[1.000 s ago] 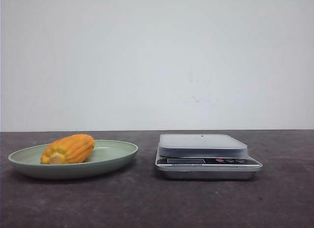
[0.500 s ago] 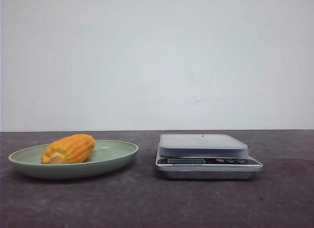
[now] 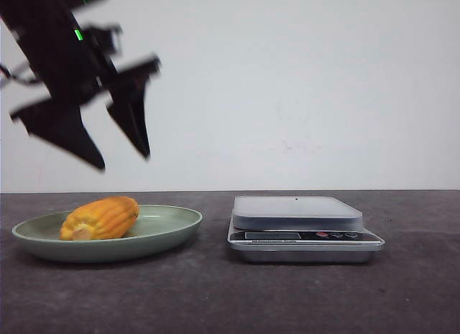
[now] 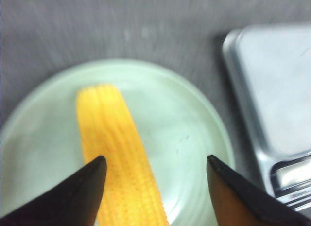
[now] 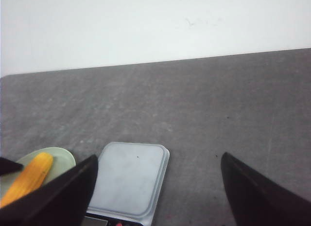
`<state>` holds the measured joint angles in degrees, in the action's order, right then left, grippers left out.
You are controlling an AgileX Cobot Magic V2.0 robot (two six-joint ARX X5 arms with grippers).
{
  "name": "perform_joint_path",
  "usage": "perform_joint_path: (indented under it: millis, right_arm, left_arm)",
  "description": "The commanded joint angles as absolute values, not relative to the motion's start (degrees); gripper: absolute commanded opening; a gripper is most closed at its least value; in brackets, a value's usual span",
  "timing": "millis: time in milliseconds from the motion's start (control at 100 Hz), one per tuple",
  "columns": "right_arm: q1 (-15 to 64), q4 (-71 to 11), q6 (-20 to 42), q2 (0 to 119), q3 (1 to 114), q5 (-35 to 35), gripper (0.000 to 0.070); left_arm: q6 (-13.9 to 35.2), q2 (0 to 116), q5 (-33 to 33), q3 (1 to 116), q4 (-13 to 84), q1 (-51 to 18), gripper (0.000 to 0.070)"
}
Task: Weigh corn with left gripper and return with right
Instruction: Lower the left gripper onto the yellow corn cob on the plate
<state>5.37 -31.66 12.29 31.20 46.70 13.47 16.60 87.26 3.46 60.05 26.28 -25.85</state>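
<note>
The orange-yellow corn (image 3: 100, 217) lies on its side in a pale green plate (image 3: 169, 230) at the left of the table. It also shows in the left wrist view (image 4: 119, 163) and in the right wrist view (image 5: 26, 180). My left gripper (image 3: 123, 160) hangs open in the air above the plate, its fingertips well above the corn and empty. In the left wrist view (image 4: 153, 160) the corn lies close to one fingertip. My right gripper (image 5: 158, 160) is open and empty, high above the scale (image 5: 129, 182). It is out of the front view.
A silver kitchen scale (image 3: 298, 213) with a flat platform stands right of the plate; it shows in the left wrist view (image 4: 277, 104) too. The table is dark grey with a white wall behind.
My left gripper has come into the front view from the upper left, blurred by motion, above the plate. The corn, plate and scale have not moved.
</note>
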Motion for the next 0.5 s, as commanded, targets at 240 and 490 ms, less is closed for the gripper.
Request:
perform_joint_path:
  millis: [240, 490]
  right_arm:
    - [5.5, -33.5, 11.1, 31.4, 47.7, 13.5, 0.0511]
    - [5.5, -33.5, 11.1, 31.4, 47.7, 13.1, 0.0511]
  left_arm:
    - [17.4, 95.1, -0.4, 60.7, 27.5, -26.8, 0.0392]
    - [17.4, 95.3, -1.1, 60.7, 27.5, -26.8, 0.0341]
